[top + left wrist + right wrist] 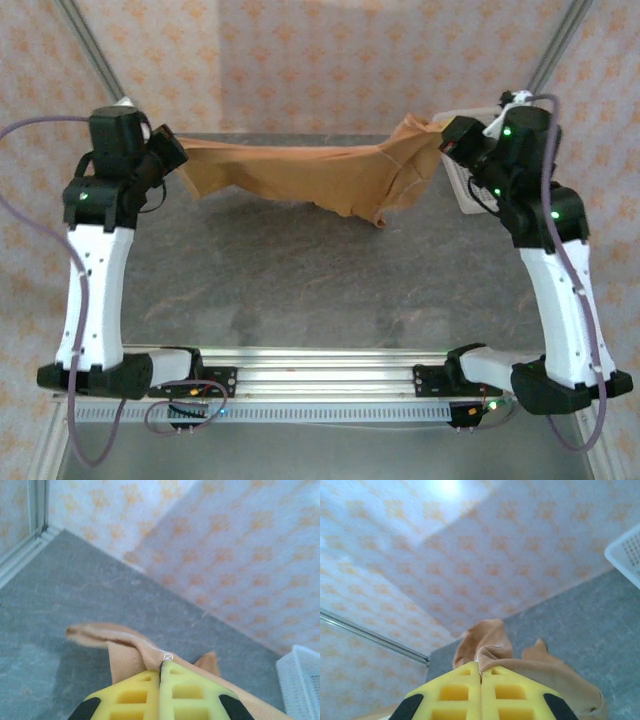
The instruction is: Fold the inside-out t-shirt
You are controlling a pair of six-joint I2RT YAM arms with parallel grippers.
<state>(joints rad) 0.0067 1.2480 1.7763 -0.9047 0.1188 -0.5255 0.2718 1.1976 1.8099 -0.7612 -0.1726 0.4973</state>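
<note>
The tan inside-out t-shirt [320,175] hangs stretched between both arms above the far part of the table, sagging in the middle with a bunched corner drooping lowest right of centre. My left gripper [178,152] is shut on its left end; in the left wrist view the yellow fingers [135,695] pinch a seamed edge of the shirt [125,652]. My right gripper [447,135] is shut on the right end; in the right wrist view the cloth [492,642] folds over the closed yellow fingers [512,695].
A white mesh basket [462,180] stands at the far right behind the right arm, also seen as a basket corner [300,680] and a basket edge [627,555]. Grey tabletop [320,280] lies below the shirt. Patterned walls enclose the back and sides.
</note>
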